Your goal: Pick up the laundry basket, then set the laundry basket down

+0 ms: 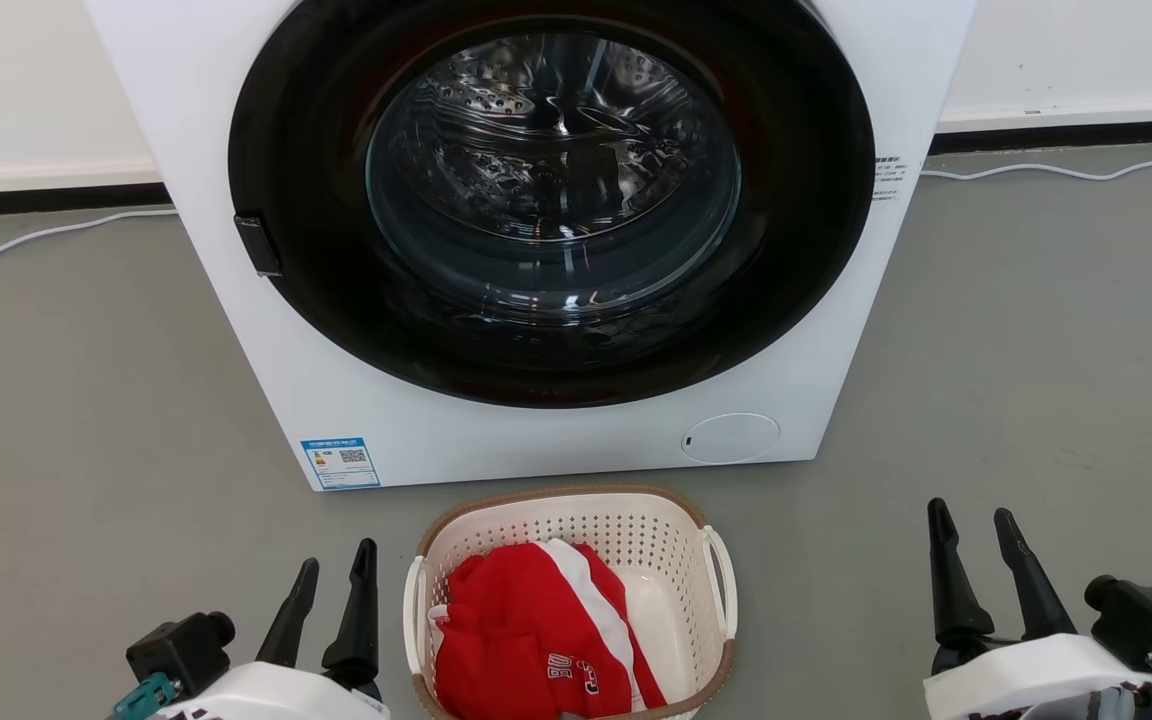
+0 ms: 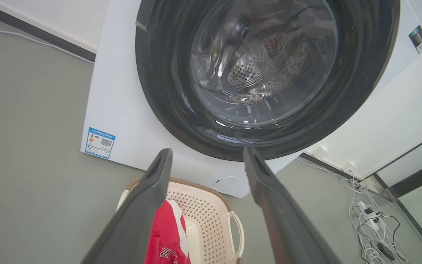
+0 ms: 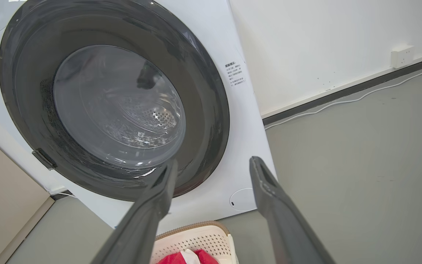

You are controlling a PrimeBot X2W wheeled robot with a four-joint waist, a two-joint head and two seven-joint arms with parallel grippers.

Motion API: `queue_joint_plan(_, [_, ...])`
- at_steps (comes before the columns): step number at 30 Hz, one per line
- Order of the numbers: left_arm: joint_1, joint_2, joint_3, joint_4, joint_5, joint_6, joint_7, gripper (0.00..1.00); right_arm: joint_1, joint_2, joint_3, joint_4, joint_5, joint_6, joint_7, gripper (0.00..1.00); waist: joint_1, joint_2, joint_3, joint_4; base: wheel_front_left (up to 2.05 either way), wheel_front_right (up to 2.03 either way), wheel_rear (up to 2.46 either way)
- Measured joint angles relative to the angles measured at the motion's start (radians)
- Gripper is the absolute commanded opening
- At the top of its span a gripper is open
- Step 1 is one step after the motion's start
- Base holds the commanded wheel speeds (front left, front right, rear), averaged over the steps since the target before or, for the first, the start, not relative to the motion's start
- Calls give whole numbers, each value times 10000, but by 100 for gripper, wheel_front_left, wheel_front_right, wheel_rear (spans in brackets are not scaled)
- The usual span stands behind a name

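The laundry basket (image 1: 596, 525), cream-white and perforated with a brown rim and white loop handles, stands on the grey floor just in front of the washing machine. Red and white clothing (image 1: 536, 640) lies inside it. My left gripper (image 1: 336, 560) is open at the lower left, a short way left of the basket and apart from it. My right gripper (image 1: 976, 520) is open at the lower right, farther from the basket. In the left wrist view the basket (image 2: 205, 209) shows between the spread fingers (image 2: 148, 205). The right wrist view catches the basket's far rim (image 3: 196, 238) at the bottom.
The big white washing machine (image 1: 266, 380) with its shut dark round door (image 1: 551, 200) rises right behind the basket. A white cable (image 1: 36, 235) runs along the wall base. A tangle of cables and plugs (image 2: 370, 227) lies on the floor to one side.
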Motion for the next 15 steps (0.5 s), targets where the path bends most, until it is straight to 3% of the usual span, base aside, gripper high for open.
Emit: queue_joint_plan(15, [-38, 12, -201, 0, 1588, 0, -399, 100, -10, -21, 23, -8, -1864, 2, -428, 100, 0, 0, 21, -22, 0, 0, 0])
